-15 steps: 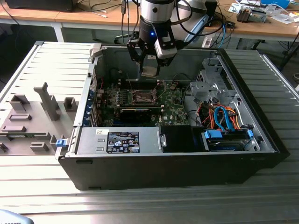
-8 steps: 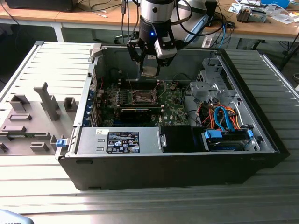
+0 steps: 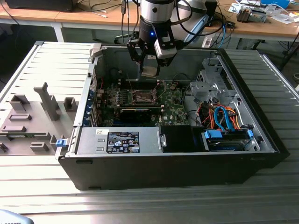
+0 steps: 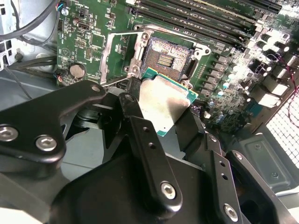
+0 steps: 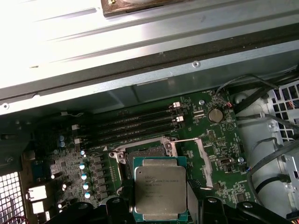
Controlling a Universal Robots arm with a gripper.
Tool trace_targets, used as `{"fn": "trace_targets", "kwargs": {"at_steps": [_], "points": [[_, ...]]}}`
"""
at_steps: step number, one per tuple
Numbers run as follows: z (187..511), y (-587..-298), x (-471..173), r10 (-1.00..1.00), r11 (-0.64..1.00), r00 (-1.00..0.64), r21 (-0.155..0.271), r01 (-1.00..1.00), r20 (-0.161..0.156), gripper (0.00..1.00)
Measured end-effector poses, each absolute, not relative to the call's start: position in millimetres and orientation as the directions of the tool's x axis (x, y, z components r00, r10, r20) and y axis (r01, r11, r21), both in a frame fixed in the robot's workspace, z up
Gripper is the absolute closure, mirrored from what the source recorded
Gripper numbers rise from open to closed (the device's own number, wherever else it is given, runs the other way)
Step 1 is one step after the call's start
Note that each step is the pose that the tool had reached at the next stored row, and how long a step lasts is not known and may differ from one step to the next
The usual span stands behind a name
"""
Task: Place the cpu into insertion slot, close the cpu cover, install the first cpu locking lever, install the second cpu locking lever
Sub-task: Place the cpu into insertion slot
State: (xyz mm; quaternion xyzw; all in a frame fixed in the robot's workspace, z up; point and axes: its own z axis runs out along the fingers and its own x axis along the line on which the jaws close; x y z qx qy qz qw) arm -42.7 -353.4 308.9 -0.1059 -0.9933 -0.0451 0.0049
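Note:
In both wrist views my gripper (image 4: 161, 114) (image 5: 161, 205) is shut on the cpu (image 4: 164, 99) (image 5: 158, 189), a flat silver-faced square with a green edge, gripped by two opposite sides. The chip hangs above the green board, close to the insertion slot (image 4: 166, 57) (image 5: 142, 151), whose dark centre lies uncovered. The cpu cover (image 4: 117, 49) (image 5: 200, 156), a thin metal frame, is swung open beside the slot. In the exterior view the gripper (image 3: 150, 71) hangs inside the open computer case, a short way above the slot (image 3: 142, 96).
Memory slots (image 5: 131, 126) run along one side of the socket. A long black card (image 3: 135, 112), a grey power supply (image 3: 119, 140), a drive cage (image 3: 210, 86) with orange and blue cables (image 3: 222, 116), and the case walls (image 3: 96, 79) surround the board. Grey fixtures (image 3: 46, 100) stand at the exterior view's left.

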Motion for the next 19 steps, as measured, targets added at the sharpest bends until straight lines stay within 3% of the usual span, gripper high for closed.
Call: {"fn": "trace_targets", "kwargs": {"at_steps": [19], "points": [[308.9,-353.4,-42.7,0.226,0.970,-0.974,0.088,0.226,0.019,0.46]]}}
